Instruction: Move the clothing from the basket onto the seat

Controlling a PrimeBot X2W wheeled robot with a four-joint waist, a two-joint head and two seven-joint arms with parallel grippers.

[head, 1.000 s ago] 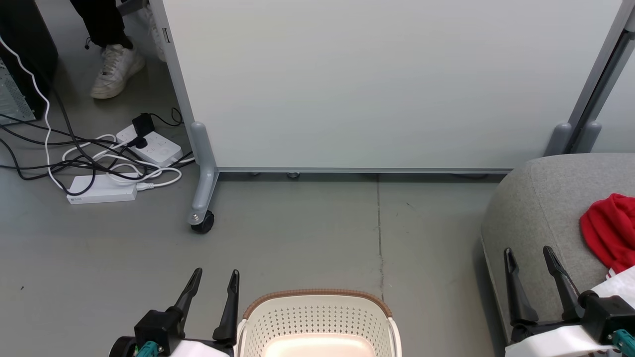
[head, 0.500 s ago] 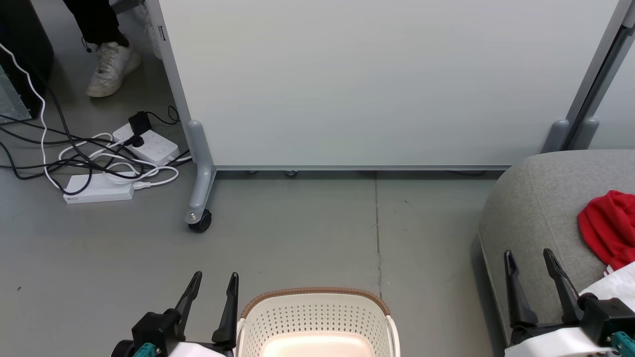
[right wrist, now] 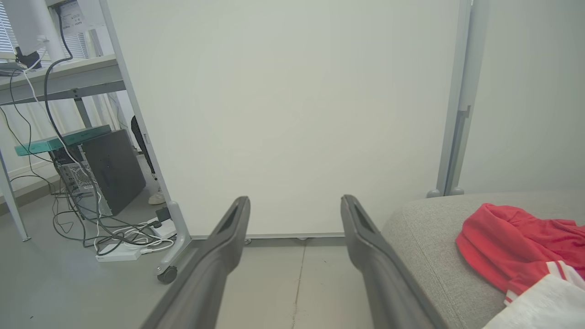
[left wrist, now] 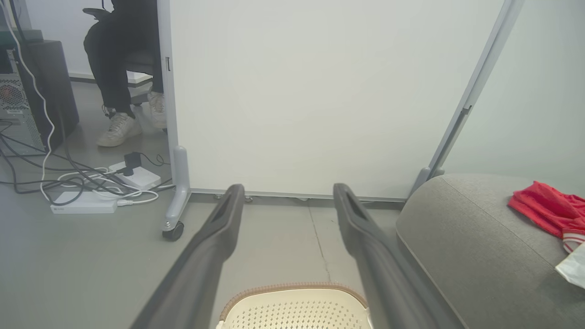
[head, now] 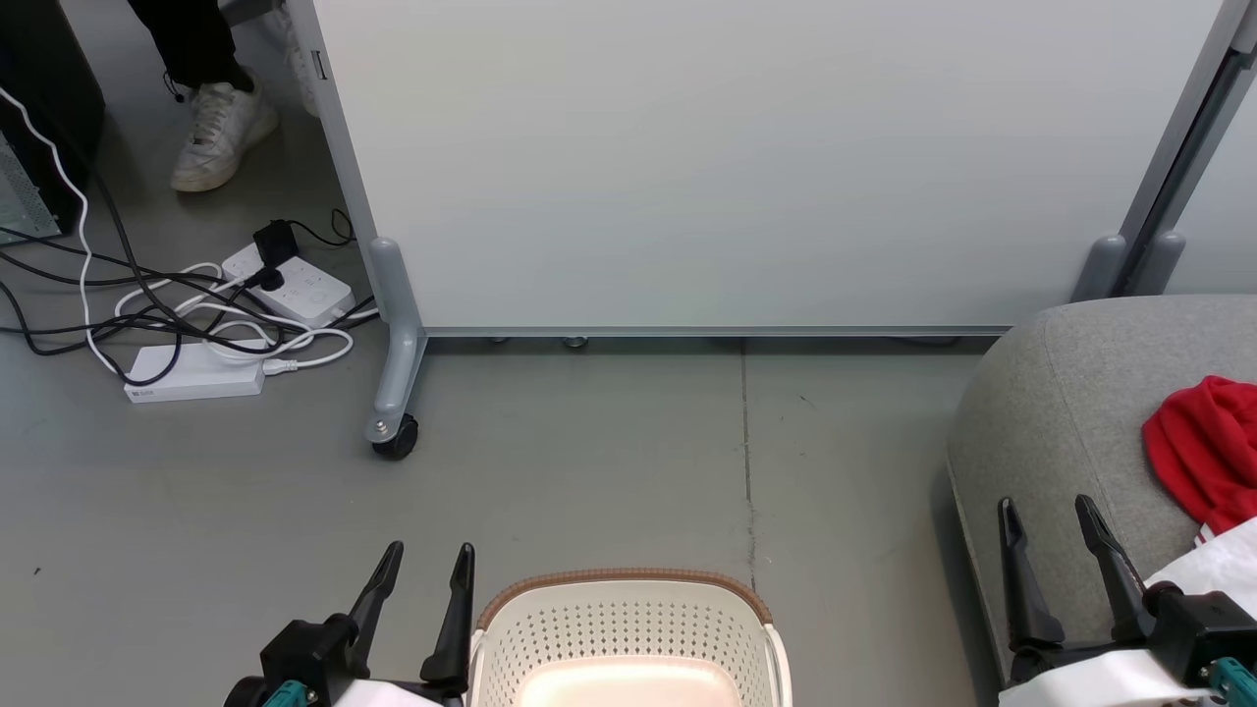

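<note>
Grey floor (head: 609, 462), pale partition panel (head: 746, 167) behind — power strips (head: 196, 373) far left.
Clothing (head: 1203, 447) lies on seat (head: 1061, 412); basket (head: 628, 628) between left gripper (head: 430, 547) and right gripper (head: 1043, 503) — both spread, empty.

An office or lab workspace is indicated: a pale partition panel (head: 737, 167) on castors (head: 398, 437) is set on a smooth grey floor (head: 589, 471), power strips (head: 196, 375) and tangled cables (head: 59, 314) are spread beside it, a computer tower (right wrist: 109, 169) is placed by a counter (right wrist: 68, 75), and a seated person (left wrist: 112, 59) is seen behind the panel.
</note>
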